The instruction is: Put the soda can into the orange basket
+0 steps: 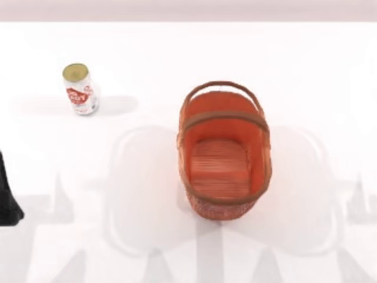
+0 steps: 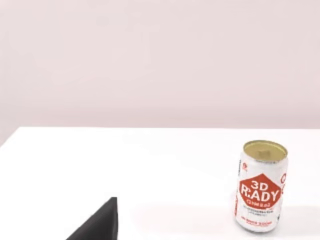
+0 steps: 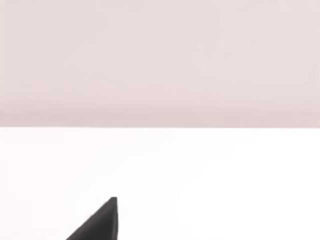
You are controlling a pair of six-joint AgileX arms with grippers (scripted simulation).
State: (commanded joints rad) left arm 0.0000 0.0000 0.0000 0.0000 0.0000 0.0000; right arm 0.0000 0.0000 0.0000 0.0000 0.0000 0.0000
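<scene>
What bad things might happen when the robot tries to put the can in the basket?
The soda can stands upright and alone on the table, so a clumsy grab might tip it and send it rolling. The orange basket has an arched handle across its opening, which the can could bump going in.

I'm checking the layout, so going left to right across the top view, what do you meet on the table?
left arm at the left edge → soda can, upright → orange basket, holding nothing.
</scene>
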